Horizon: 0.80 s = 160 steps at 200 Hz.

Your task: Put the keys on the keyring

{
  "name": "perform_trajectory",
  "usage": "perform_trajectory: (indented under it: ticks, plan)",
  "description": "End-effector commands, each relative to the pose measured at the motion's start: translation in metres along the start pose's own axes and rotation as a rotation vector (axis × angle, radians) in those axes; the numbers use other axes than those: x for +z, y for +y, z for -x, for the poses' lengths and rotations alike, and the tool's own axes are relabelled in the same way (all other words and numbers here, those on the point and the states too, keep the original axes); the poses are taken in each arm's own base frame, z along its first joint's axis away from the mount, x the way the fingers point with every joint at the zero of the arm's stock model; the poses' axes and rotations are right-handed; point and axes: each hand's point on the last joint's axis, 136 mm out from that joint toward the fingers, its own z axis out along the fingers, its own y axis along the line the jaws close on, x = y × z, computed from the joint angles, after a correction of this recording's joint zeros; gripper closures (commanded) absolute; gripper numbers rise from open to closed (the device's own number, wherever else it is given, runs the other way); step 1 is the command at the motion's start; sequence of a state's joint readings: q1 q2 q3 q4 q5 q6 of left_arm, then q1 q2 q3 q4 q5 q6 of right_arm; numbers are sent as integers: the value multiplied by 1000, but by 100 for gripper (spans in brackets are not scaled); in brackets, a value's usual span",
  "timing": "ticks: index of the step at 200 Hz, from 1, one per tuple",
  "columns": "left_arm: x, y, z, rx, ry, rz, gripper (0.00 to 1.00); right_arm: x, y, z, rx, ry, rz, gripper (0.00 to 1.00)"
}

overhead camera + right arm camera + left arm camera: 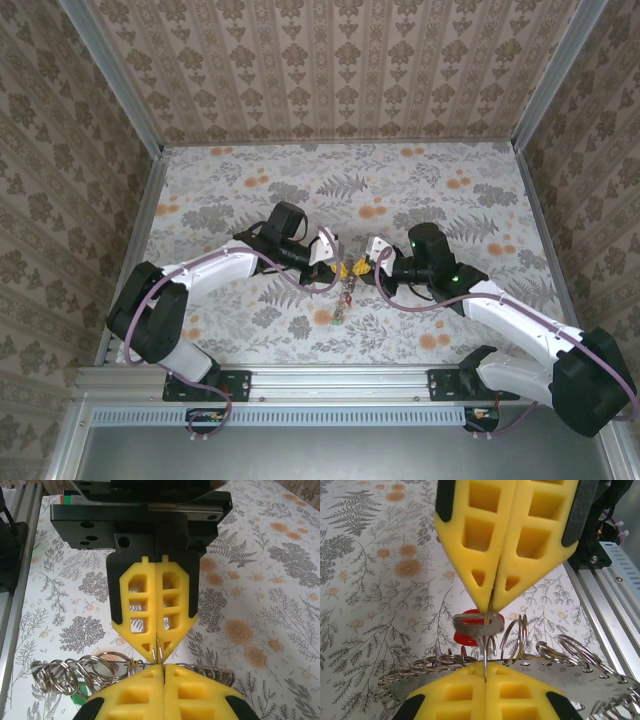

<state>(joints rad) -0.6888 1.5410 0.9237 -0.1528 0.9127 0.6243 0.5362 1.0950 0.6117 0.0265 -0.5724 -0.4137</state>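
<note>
We see both arms meeting over the middle of the table (370, 580), tips almost touching. The right gripper (491, 609) is pinched closed on a thin silver ring wire, with the red key (476, 623) close by its tips. The left gripper (485, 669) is also closed, with a thin wire running up between its tips, which we take to be one of the small rings (517, 635) fringing the keyring (560, 672). The keyring is off the table, a flat grey band stretching to both sides of the left gripper's tips. In the top view a few other keys (343, 298) seem to dangle under the meeting point, too small to sort by colour. We judge the key light and rigid, but smooth metal held on a narrow edge is likely to swivel or slip if pushed sideways. A flat pinch across the plastic head would probably hold it steadier. The small rings look springy and stiff for their size, so the wire will resist being parted. The keyring itself is thin and loaded with loose pieces, so it may swing. Holding it close beside the target ring, as the left gripper does now, seems the best hold.
</note>
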Motion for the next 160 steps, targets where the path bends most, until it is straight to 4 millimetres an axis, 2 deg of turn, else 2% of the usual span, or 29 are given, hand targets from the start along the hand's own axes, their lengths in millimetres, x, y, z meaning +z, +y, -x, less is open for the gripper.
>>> perform_trajectory:
  ticks: [1,96,134,160]
  plan:
    - [0,-3,14,46,-30,-32,100,1,-4,13,-23,-19,-5,100]
    - [0,1,15,28,-28,-11,100,10,6,14,-13,-6,67,100]
    - [0,1,15,25,-31,-6,100,10,7,12,-5,14,64,100]
    - [-1,1,14,29,-27,0,100,5,-2,4,1,50,-6,100]
